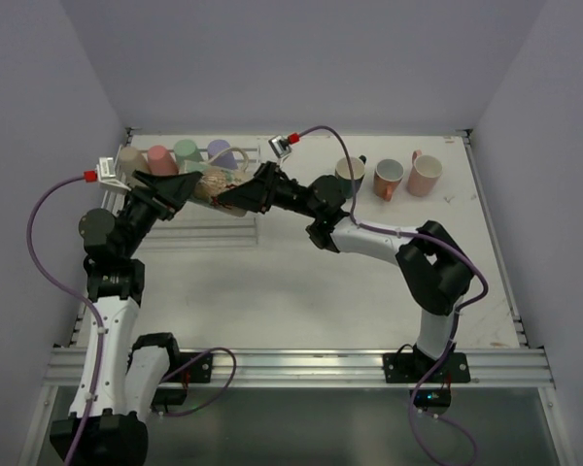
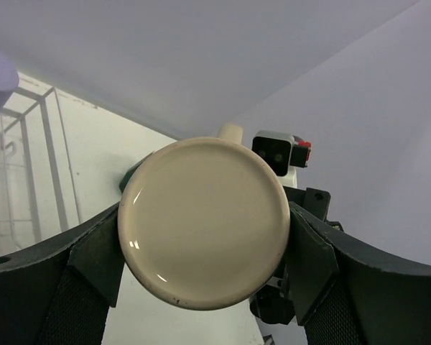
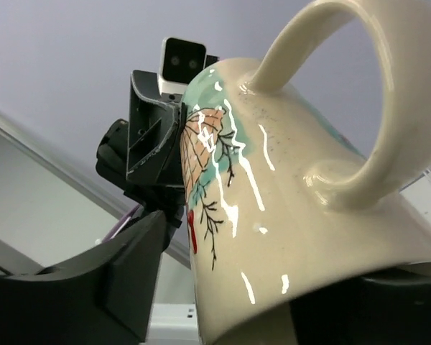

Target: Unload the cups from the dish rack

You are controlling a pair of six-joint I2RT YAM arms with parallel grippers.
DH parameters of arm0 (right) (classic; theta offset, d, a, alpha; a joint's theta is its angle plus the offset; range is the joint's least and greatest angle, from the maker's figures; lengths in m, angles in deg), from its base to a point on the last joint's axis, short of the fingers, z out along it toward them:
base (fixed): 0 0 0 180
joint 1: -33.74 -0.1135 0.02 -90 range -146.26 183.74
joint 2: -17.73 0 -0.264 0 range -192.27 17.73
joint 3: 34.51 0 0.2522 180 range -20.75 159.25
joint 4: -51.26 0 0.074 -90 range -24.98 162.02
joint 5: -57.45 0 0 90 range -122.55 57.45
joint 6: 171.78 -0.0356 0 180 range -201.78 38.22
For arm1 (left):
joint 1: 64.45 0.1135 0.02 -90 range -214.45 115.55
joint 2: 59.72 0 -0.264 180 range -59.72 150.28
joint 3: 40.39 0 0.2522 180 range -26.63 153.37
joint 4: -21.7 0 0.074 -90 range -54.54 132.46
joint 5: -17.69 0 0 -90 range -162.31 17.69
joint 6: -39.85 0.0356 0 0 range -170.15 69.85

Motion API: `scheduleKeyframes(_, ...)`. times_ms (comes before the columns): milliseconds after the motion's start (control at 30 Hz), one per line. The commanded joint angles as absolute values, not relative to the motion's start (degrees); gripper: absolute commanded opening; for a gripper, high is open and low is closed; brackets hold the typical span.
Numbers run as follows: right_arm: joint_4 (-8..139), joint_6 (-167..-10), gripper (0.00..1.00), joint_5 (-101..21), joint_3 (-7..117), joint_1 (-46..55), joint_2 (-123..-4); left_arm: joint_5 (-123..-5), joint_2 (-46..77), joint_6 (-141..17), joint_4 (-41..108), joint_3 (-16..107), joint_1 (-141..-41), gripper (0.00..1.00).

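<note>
A cream mug with a floral print (image 1: pixel 217 184) hangs on its side above the dish rack (image 1: pixel 241 233), between both grippers. My left gripper (image 1: pixel 196 184) is shut on its base end; in the left wrist view both fingers press the round cream base (image 2: pixel 203 221). My right gripper (image 1: pixel 235 197) reaches in from the right, and its jaws straddle the mug's rim end (image 3: pixel 294 208). A gap shows between its left finger (image 3: pixel 126 277) and the mug wall. Beige (image 1: pixel 129 158), pink (image 1: pixel 160 158), mint green (image 1: pixel 187 150) and lilac (image 1: pixel 221 150) cups stand in the rack behind.
Three mugs stand on the table at the back right: a dark green one (image 1: pixel 350 175), a salmon one (image 1: pixel 388 179) and a pink one (image 1: pixel 425 175). Walls close in the table on the left, back and right.
</note>
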State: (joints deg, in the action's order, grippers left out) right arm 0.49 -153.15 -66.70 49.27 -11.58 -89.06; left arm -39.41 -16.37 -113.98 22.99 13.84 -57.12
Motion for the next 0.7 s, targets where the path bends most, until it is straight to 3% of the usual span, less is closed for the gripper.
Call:
scheduleKeyframes(0,-4.2,-153.6,0.61,-68.5,51.8,-12.6,-88.3,-41.6,-18.1,-117.2,13.1,14.5,-60.1,0.18)
scheduleKeyframes(33,-4.3,-153.6,0.46,-68.1,51.0,-12.8,-88.0,-42.4,-18.1,-117.0,13.0,14.2,-60.7,0.19)
scheduleKeyframes(133,-4.0,-152.5,0.17,-66.2,48.8,-12.7,-86.2,-43.3,-18.4,-116.0,14.0,14.2,-61.4,0.34)
scheduleKeyframes(167,-3.5,-151.9,0.13,-65.7,48.2,-12.7,-85.6,-43.7,-18.6,-115.5,15.0,14.2,-61.4,0.38)
scheduleKeyframes(233,-0.9,-149.8,0.06,-64.3,47.1,-12.7,-83.5,-43.9,-18.9,-114.1,16.3,14.5,-61.3,0.57)
scheduleKeyframes(300,3.3,-146.7,0.01,-63.4,46.6,-12.7,-81.1,-44.3,-19.3,-112.0,17.8,14.9,-61.4,0.74)
scheduleKeyframes(433,12.0,-140.7,0.00,-61.5,46.2,-12.3,-76.8,-45.1,-20.2,-106.8,23.4,16.9,-61.3,0.91)
scheduleKeyframes(467,14.2,-139.3,0.00,-61.1,46.5,-12.2,-75.7,-45.2,-20.4,-105.5,26.2,17.2,-61.4,1.00)
scheduleKeyframes(667,46.5,-122.4,0.00,-55.8,54.6,-10.9,-69.1,-47.2,-22.0,-94.5,37.7,19.0,-61.3,1.00)
